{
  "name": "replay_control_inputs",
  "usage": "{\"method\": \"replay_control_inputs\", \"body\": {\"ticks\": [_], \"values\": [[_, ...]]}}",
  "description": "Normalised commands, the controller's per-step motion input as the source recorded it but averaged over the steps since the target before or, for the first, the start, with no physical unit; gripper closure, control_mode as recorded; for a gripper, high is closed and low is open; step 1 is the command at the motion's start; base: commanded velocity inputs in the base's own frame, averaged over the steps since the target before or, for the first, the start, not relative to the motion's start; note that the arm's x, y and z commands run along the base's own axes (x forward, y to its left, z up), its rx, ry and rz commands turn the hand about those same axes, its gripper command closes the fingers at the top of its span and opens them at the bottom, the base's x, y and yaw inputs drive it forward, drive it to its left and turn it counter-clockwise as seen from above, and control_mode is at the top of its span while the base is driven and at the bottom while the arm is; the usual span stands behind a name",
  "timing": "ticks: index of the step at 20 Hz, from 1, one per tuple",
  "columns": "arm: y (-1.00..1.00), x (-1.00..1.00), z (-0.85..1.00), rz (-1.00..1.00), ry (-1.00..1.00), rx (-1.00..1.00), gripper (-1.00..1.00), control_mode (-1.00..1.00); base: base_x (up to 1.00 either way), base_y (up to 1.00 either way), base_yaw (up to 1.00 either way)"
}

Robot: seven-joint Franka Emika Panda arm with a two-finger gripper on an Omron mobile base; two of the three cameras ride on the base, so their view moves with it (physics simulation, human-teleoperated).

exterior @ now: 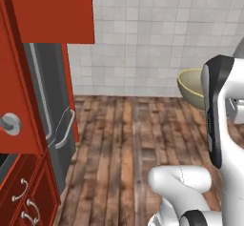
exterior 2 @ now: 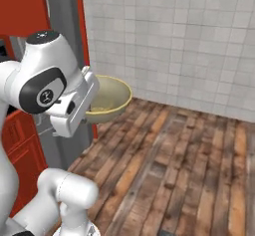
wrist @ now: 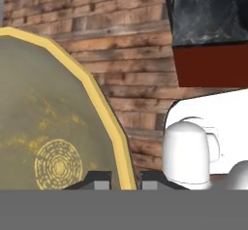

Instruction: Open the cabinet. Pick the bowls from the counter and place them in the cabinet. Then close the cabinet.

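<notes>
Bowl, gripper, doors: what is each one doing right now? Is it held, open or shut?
pale bowl: held up in the air over the wooden floor, gripped at its rim.
gripper: shut on the pale bowl, one fingertip either side of the yellow rim.
red door: swung open towards the camera, round silver knob showing.
grey fridge: shut.
lower red drawers: shut.

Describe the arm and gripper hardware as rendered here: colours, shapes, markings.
The arm is glossy white with rounded, tubular links and dark grey to black joint caps; one cap bears a small white circular logo. A black band runs down the side of a link in the left base view. The hand is a boxy white block. The gripper has two small dark fingertips with lighter grey pads. No cables visible.
</notes>
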Motion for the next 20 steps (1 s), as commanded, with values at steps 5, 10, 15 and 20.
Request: {"method": "replay_control_inputs", "body": {"ticks": [5, 10, 15, 20], "values": [[0.00, 0.00, 0.00, 0.00, 0.00, 0.00, 1.00, 1.00, -0.53, -0.05, 0.12], [0.00, 0.00, 0.00, 0.00, 0.00, 0.00, 1.00, 1.00, -0.73, 0.21, 0.10], [0.00, 0.00, 0.00, 0.00, 0.00, 0.00, 1.00, 1.00, -0.59, 0.47, 0.38], [0.00, 0.00, 0.00, 0.00, 0.00, 0.00, 1.00, 1.00, -0.19, 0.08, 0.68]]}}
